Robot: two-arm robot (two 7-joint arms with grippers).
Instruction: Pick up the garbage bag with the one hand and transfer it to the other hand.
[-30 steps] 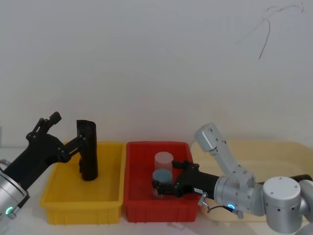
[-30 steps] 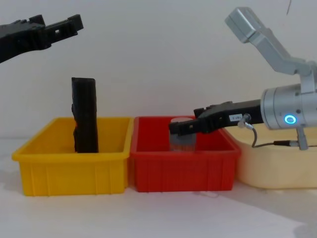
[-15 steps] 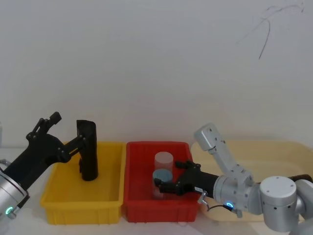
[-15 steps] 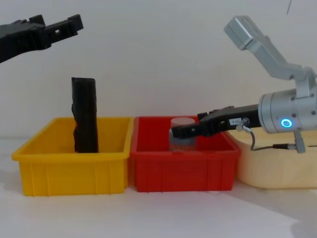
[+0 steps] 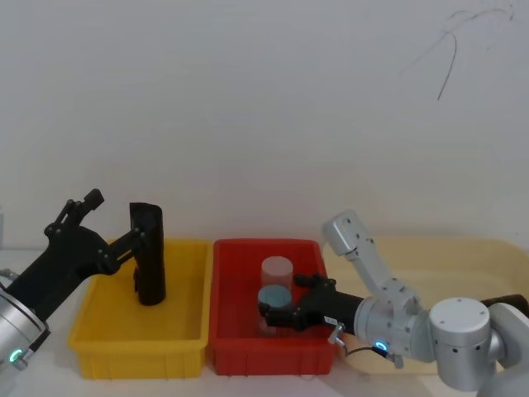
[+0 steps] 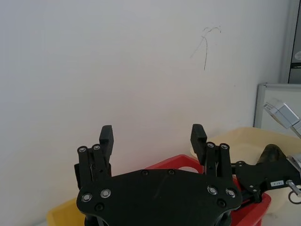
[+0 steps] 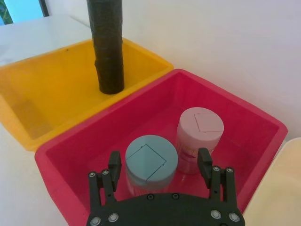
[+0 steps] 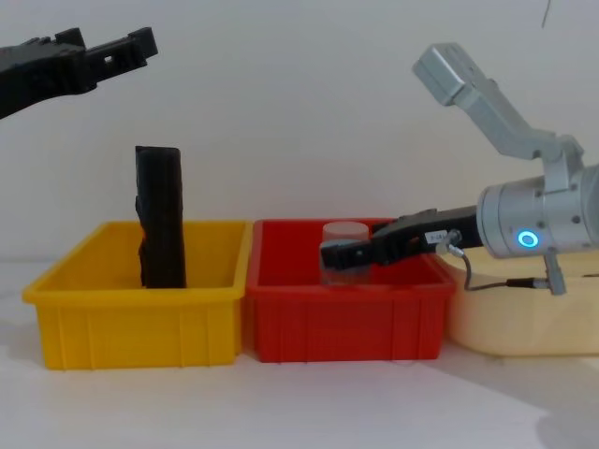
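The garbage bag (image 5: 150,263) is a wrinkled black roll standing upright in the yellow bin (image 5: 111,341); it also shows in the right wrist view (image 7: 107,44) and the chest view (image 8: 161,224). My left gripper (image 5: 114,218), on the green-ringed wrist, hangs open above and to the left of the roll without touching it (image 8: 140,47) (image 6: 152,136). Low inside the red bin (image 5: 248,351), my right gripper (image 7: 159,162) on the blue-ringed wrist stands open. A blue-lidded jar (image 7: 151,159) sits just ahead between its fingers.
A pink-lidded jar (image 7: 200,126) stands behind the blue one in the red bin. A beige tub (image 5: 463,248) sits to the right of the bins, with a dark object (image 5: 506,303) at its far right. A white wall rises close behind.
My right gripper has sunk lower into the red bin and edged toward the jars. The left gripper and the black roll have not moved.
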